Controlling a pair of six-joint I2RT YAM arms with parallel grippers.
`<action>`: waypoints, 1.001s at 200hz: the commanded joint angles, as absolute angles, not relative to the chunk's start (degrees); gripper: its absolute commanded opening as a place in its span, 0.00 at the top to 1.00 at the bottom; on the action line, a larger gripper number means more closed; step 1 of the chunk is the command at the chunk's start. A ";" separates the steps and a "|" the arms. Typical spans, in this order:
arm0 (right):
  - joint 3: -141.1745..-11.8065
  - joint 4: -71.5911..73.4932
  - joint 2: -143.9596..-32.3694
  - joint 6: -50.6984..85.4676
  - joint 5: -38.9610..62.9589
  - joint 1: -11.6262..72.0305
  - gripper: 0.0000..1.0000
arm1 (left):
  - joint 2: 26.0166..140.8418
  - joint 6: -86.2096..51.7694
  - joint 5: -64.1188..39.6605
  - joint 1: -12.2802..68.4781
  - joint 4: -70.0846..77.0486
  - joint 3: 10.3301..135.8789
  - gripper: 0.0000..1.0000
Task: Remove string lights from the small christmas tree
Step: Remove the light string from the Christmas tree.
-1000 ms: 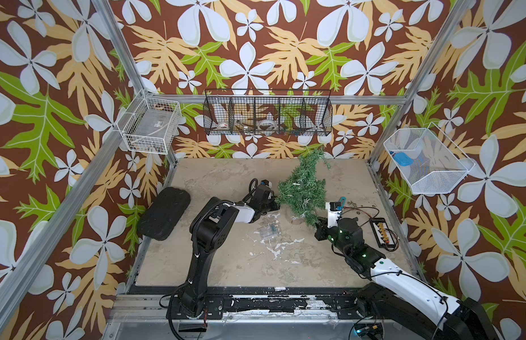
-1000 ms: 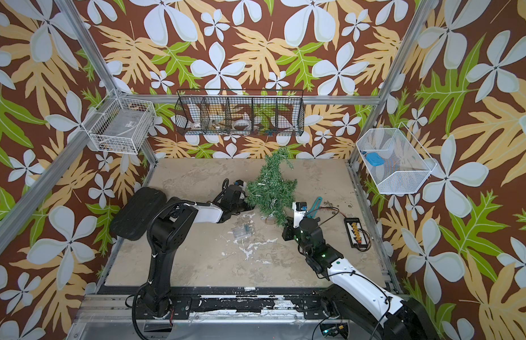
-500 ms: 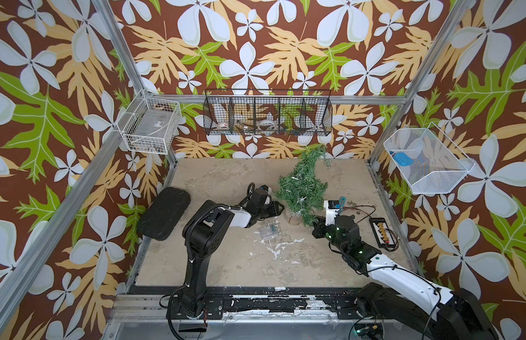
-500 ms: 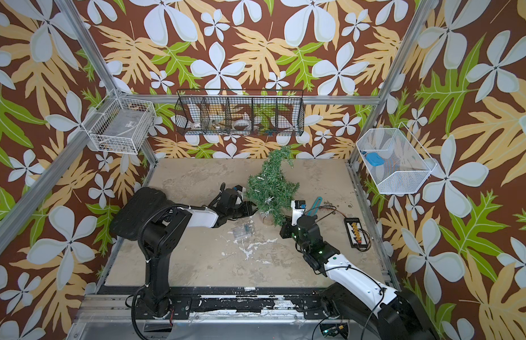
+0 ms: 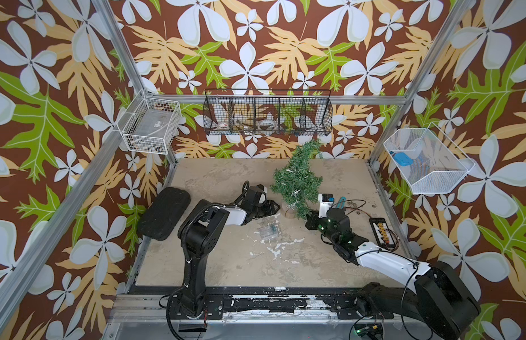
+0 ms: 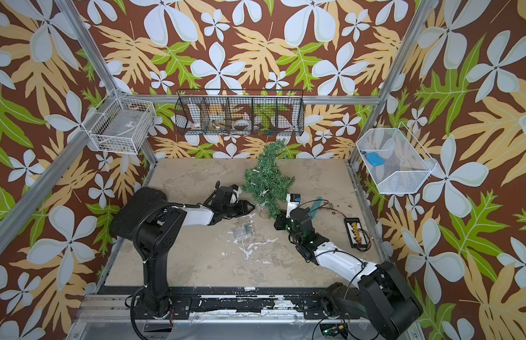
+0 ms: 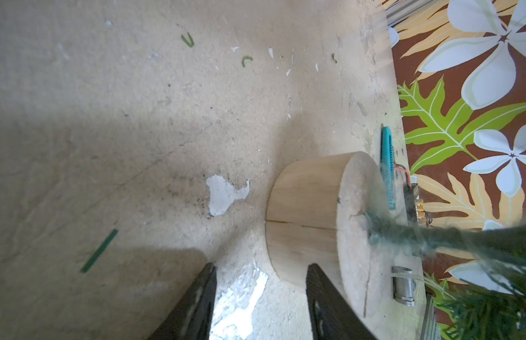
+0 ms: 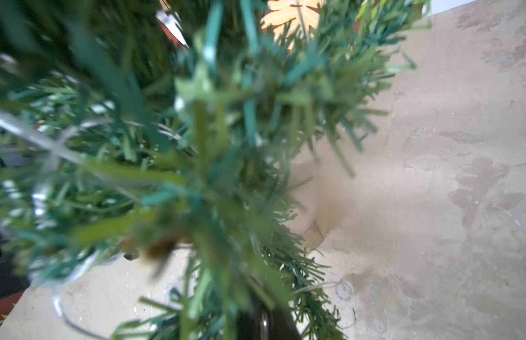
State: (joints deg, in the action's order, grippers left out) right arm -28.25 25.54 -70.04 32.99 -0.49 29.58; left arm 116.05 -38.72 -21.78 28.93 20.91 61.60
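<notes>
Right of middle on the table (image 5: pixel 226 265), toward the back wall: the little tree (image 5: pixel 297 179), upright on its round wooden foot (image 7: pixel 309 217), tip bent over. Same spot in both top views.

Threaded through the branches: the string of lights (image 8: pixel 61 297), thin silvery wire with small pale bulbs among the needles. Flat on the table in front of the tree, apart from both arms: the clear battery box (image 5: pixel 267 231). Wire between box and tree too fine to trace.

Left pincer (image 5: pixel 274 207): low over the table, just beside the foot on the robot's left, pointing at it. Fingers (image 7: pixel 197 303) partway apart, gripping nothing. Only bare, scuffed table in the gap. Foot just ahead, close alongside one finger, not between the two.

Right pincer (image 5: pixel 309 219): at the tree's front right, at the end of the lowest branch. Pressed shut and buried in needles in the right wrist view. Branch or wire in the pinch: cannot tell. Just beside it, a hanging loop of the wire. On the table close by, one clear bulb (image 8: pixel 344 291) on its thread.

Past the foot in the left wrist view: a short metal tube (image 7: pixel 403 285) and a teal strip (image 7: pixel 387 164).
</notes>
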 commanded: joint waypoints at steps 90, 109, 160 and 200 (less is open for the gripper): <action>-32.16 18.01 -67.21 30.40 -0.67 29.62 0.94 | 114.10 -45.12 -24.43 29.88 28.01 59.25 0.34; -32.39 17.82 -67.11 30.14 -0.17 29.62 0.94 | 113.83 -45.73 -23.43 29.88 28.58 59.12 0.32; -34.33 13.97 -65.65 28.52 -0.34 29.62 0.92 | 117.93 -44.47 -19.80 31.41 25.39 63.95 0.35; -37.01 7.00 -63.07 25.25 -1.69 29.62 0.88 | 120.62 -43.11 -16.27 31.90 23.14 63.94 0.42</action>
